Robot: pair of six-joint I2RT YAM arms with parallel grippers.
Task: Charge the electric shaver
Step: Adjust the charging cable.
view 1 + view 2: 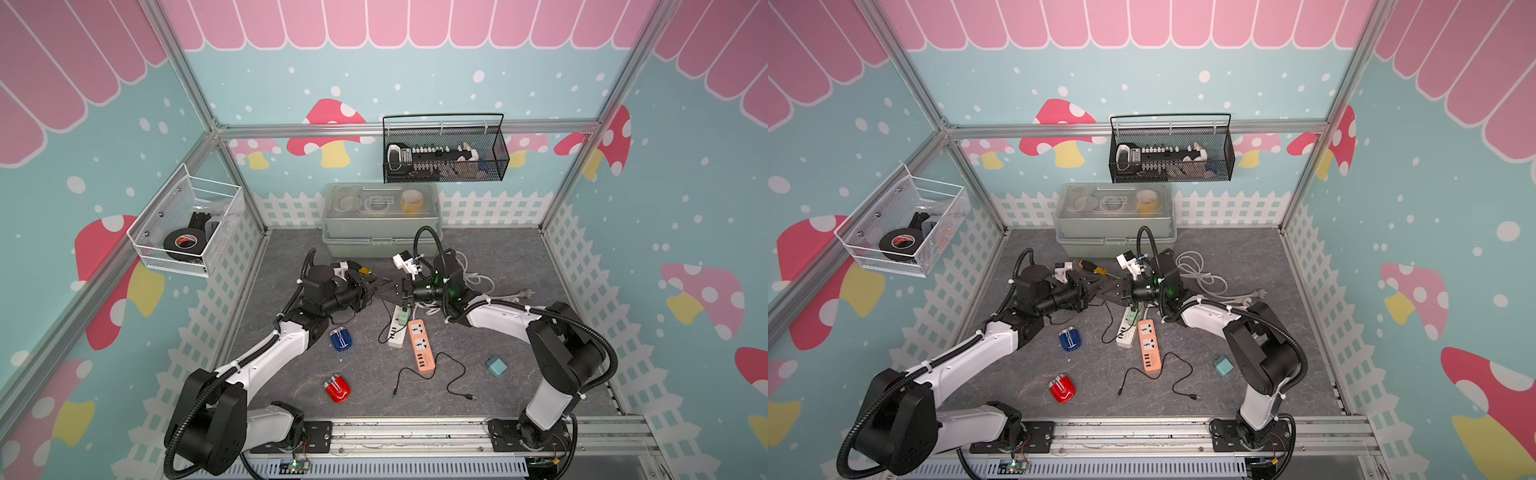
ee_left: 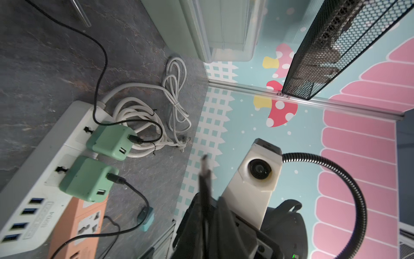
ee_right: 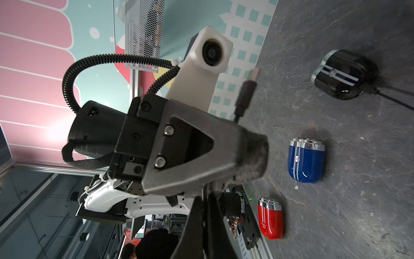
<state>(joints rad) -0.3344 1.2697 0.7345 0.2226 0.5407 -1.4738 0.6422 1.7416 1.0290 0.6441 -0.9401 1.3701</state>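
Your cable point(image 3: 394, 99) is in the black shaver point(image 3: 342, 74), upper right of the right wrist view, but its USB plug point(image 3: 247, 89) sits unplugged at the left gripper point(image 3: 253, 154), jaws slightly open, with the right gripper point(image 3: 202, 201) clamped tight, seemingly on the cable.

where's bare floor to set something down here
Back right corner: bare floor between the white cord, the box and the right fence. Also in front, between the red shaver and the loose black cable. Crowded mid-floor around the power strips.
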